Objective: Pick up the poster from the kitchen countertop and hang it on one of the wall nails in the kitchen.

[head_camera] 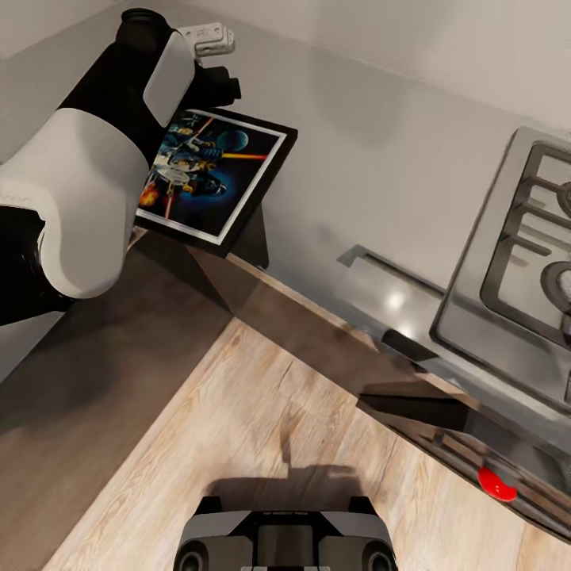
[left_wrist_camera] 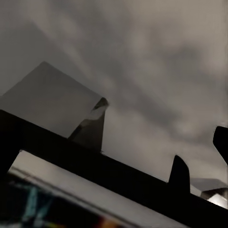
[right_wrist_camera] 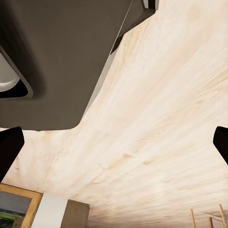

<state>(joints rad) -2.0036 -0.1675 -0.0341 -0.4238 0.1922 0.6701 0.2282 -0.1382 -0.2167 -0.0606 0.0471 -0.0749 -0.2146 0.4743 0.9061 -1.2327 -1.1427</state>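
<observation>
From the head view, the poster (head_camera: 208, 176) sat tilted over the inner corner of the light grey bench (head_camera: 381, 159), its near edge jutting past the bench's front edge above the dark cabinet fronts (head_camera: 317, 333). The left arm (head_camera: 87, 198) reached over the poster's left side, and its bulk hid the left tool there, so that view could not say how the fingers stood.

The left wrist view gave what the head view lacked. The poster's black frame (left_wrist_camera: 109, 178) ran across the picture with its white border (left_wrist_camera: 76, 185) and a sliver of coloured artwork beneath it. One dark fingertip (left_wrist_camera: 179, 173) lay over the frame at the picture's left edge, and a second dark tip showed at the right edge, apart from the first. Whether the left tool (left_wrist_camera: 202, 156) actually gripped the frame I could not tell. A pale wedge with a dark tip (left_wrist_camera: 92, 126) rose behind the frame against the grey wall.

Only the head view showed the steel gas hob (head_camera: 515, 262) at the bench's right end, a red knob (head_camera: 496, 484) on the cabinet front below it, and the robot's base (head_camera: 285, 539).

The right wrist view looked elsewhere: the right tool (right_wrist_camera: 114, 142) was spread wide with nothing between its tips, one dark fingertip (right_wrist_camera: 8, 147) at each side of the picture, over pale wooden floor and the underside of a dark rounded body (right_wrist_camera: 57, 61). A framed picture (right_wrist_camera: 16, 209) lay in one corner.
</observation>
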